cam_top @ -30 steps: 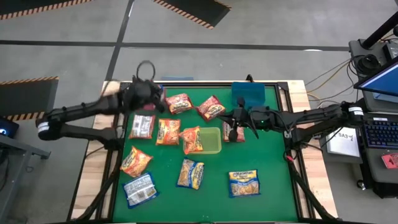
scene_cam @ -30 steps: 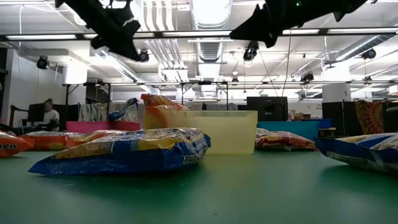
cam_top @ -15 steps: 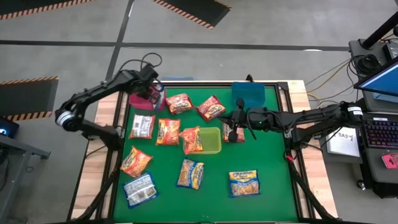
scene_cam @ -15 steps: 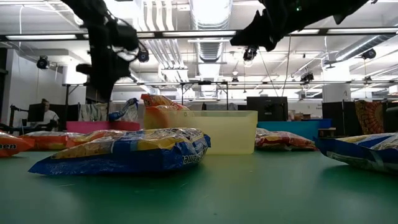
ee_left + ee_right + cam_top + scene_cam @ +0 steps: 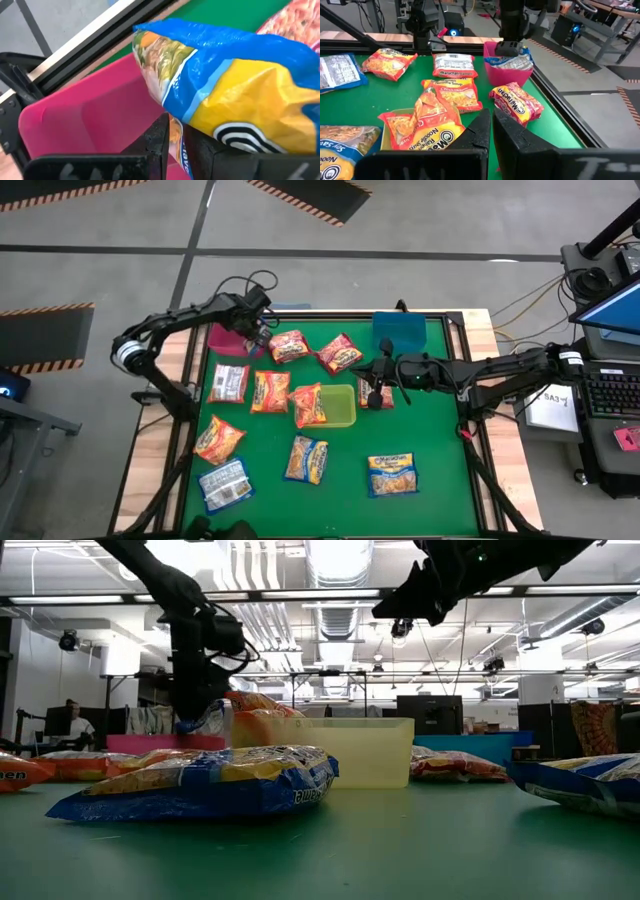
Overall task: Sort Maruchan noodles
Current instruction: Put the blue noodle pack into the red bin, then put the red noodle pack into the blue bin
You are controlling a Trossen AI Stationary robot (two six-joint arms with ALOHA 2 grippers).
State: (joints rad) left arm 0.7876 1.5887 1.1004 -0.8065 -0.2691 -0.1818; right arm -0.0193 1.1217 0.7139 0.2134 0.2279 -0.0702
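Note:
My left gripper is at the table's far left, pointing steeply down over the pink bin, shut on a blue-and-yellow noodle packet. That packet sits in the bin's open top. Several more noodle packets lie flat on the green mat, among them an orange one and a blue one. Another orange packet leans over the rim of the yellow-green bin. My right gripper hovers shut and empty above the mat, just right of that bin. My left gripper pinches an edge of the blue-and-yellow packet between its two fingers. The fingers come from above, slanting steeply down. The packet spreads out beyond the fingertips across the pink bin's opening; whether it rests on the bin I cannot tell.
A blue bin stands at the far edge, right of centre. Two red-orange packets lie near the far edge beside the pink bin. Open green mat lies to the right. A person sits far back in the room.
My left gripper has come down toward the pink bin at the far left and tipped from a shallow slant to pointing steeply down, carrying the blue-and-yellow packet into the bin's open top.

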